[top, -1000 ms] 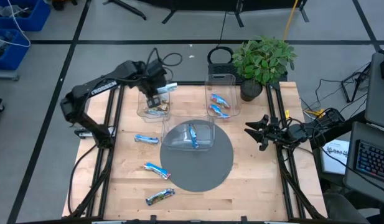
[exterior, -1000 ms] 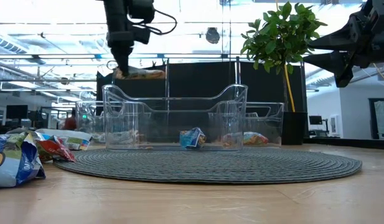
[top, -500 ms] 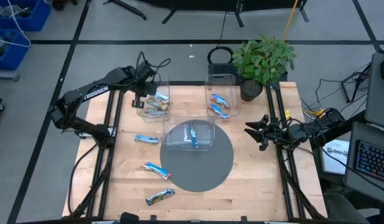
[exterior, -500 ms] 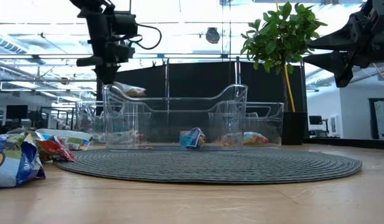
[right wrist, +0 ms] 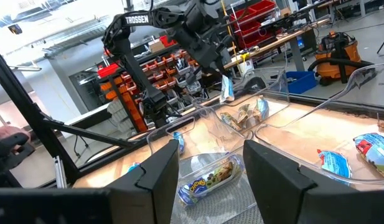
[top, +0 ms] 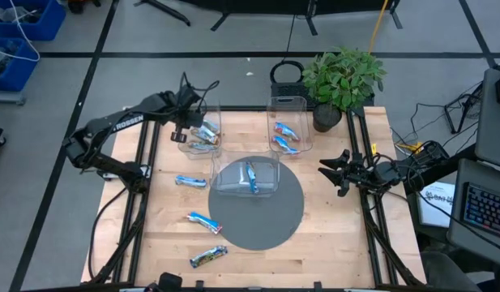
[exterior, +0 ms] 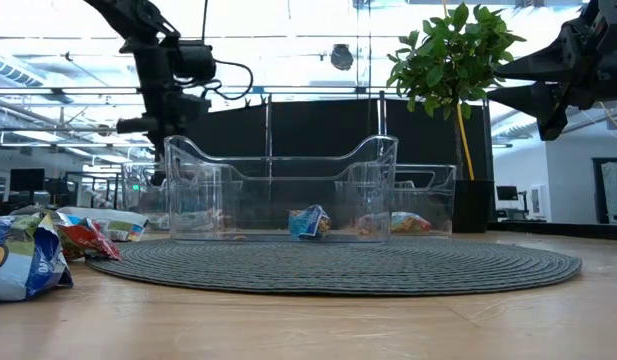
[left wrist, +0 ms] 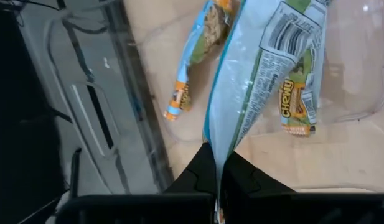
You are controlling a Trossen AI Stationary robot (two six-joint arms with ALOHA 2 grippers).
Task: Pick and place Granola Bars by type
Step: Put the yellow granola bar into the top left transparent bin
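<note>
Risk: the left gripper [left wrist: 216,171] pinches only the end seam of a silvery-blue granola bar [left wrist: 266,74], so the foil could slip free or snag the back-left bin's [top: 215,120] rim. Its jaws are pressed together on that seam; the bar hangs ahead of them, above two bars in the bin. Right gripper [top: 337,172] waits at the table's right edge, jaws spread, empty.

- high view: overhead, straight down, whole table [top: 331,235].
- low view: tabletop level, facing room.
- wrist views: close, forward; all share the clear bins [top: 246,174].
</note>
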